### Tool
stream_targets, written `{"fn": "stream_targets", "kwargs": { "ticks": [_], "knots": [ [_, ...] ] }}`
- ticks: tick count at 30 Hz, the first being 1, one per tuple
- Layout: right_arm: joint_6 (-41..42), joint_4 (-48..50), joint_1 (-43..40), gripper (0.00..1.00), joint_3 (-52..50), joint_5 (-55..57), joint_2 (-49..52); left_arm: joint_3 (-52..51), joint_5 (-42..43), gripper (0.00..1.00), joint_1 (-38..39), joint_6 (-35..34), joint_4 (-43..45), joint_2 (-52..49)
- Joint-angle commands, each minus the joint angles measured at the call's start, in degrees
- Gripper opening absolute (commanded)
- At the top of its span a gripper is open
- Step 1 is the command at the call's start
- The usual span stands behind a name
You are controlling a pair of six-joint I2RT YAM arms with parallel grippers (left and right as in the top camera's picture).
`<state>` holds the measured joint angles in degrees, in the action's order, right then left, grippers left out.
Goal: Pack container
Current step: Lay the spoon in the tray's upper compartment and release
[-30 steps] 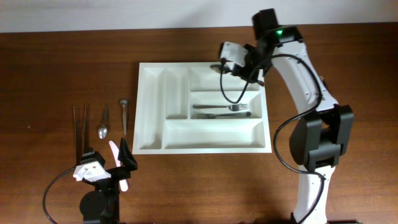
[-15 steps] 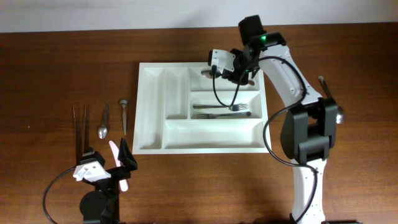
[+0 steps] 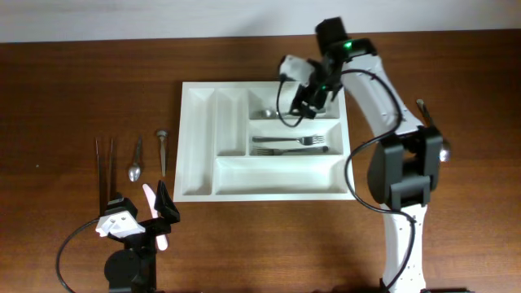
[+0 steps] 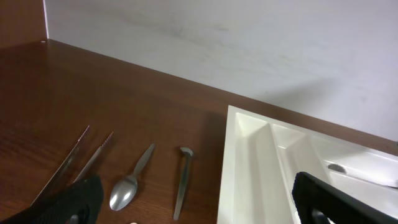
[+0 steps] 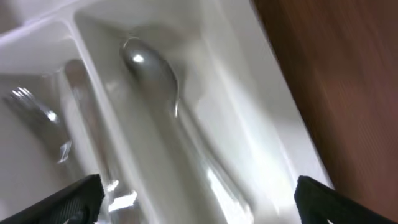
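The container (image 3: 198, 146) is a large white cutlery tray in the middle of the table. My right gripper (image 3: 303, 104) hangs open over its far right compartment, where a metal spoon (image 5: 149, 65) lies free between and below the spread fingers (image 5: 68, 202). Two forks lie in the compartment below that one. At the near left, my left gripper (image 3: 140, 202) stands open and holds nothing. In the left wrist view the container's corner (image 4: 249, 143) shows on the right.
Left of the container lie thin tongs (image 3: 104, 167), a small spoon (image 3: 136, 163) and a slim metal tool (image 3: 163, 150). A pink utensil (image 3: 150, 194) lies partly under my left gripper. Another spoon (image 3: 440, 148) shows beside the right arm.
My right gripper has opened and let the spoon go into the far right compartment. The left arm has not moved.
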<state>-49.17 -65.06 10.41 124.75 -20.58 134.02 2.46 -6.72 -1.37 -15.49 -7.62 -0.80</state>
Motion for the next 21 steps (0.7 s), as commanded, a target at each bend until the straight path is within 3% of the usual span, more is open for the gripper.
{"fn": "stream_targets", "kwargs": {
  "ticks": [1, 10, 15, 21],
  "knots": [
    [16.61, -7.37, -7.61, 0.99, 5.79, 3.93, -6.75, -0.33, -0.63, 0.99, -0.2, 0.11, 0.11, 0.5],
    [21.2, -13.27, -23.5, 0.99, 9.25, 6.38, -7.06, -0.33, -0.63, 0.99, -0.2, 0.11, 0.11, 0.5],
    [21.16, -11.98, -30.64, 0.74, 5.84, 13.27, -6.88, -0.33, -0.63, 0.99, -0.2, 0.11, 0.13, 0.5],
    [18.93, -4.61, -34.77, 0.68, -4.39, 14.01, -6.88, -0.33, -0.63, 0.99, -0.2, 0.11, 0.11, 0.5]
  ]
}}
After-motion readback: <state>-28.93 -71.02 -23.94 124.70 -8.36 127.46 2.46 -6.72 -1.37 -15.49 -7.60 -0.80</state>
